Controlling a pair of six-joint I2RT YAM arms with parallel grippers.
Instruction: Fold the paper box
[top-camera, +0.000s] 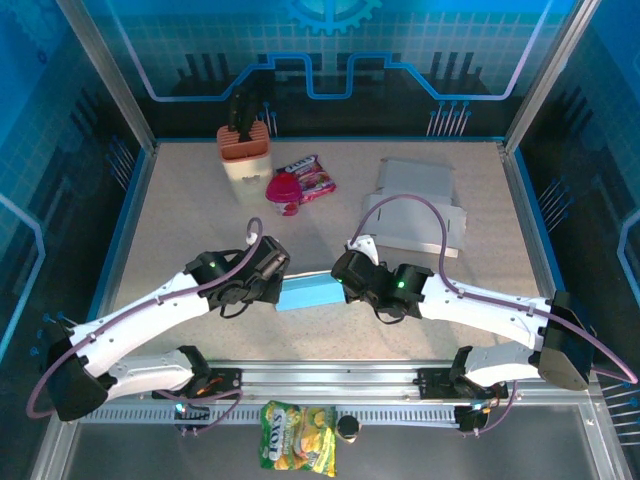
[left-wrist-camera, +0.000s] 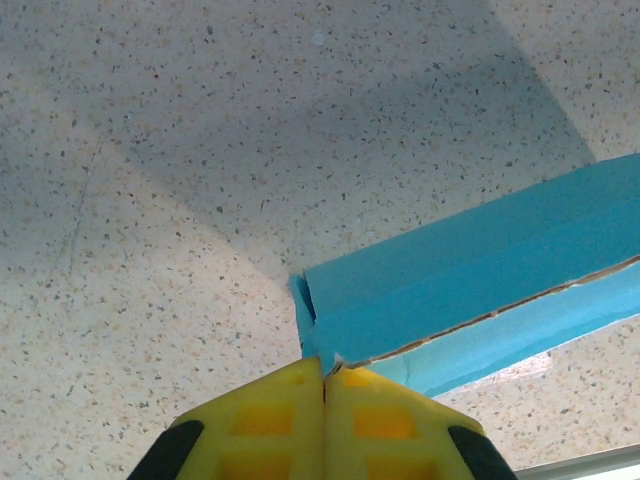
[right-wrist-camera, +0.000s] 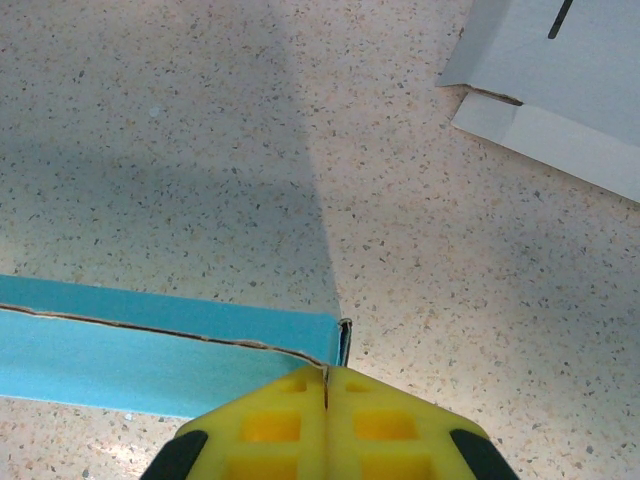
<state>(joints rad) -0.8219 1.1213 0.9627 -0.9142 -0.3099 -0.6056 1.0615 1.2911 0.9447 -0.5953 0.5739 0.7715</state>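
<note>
Left claw (left-wrist-camera: 323, 368), right claw (right-wrist-camera: 326, 375) tight on blue paper box (top-camera: 308, 294)

This is looking like a robotics lab test cell. A left arm (top-camera: 140, 320) and a right arm (top-camera: 490, 305) are sitting bolted to a metal rail (top-camera: 330, 375) at the near edge of a speckled table (top-camera: 180, 220). Metal frame posts (top-camera: 105, 75) are holding blue printed wall panels (top-camera: 200, 40) showing a gear and circuit lines. A purple cable (top-camera: 405, 198) is looping off the right arm, and props such as a snack packet (top-camera: 298, 437), a pink cup (top-camera: 284, 193) and flat cardboard (top-camera: 415, 178) are lying about.
</note>
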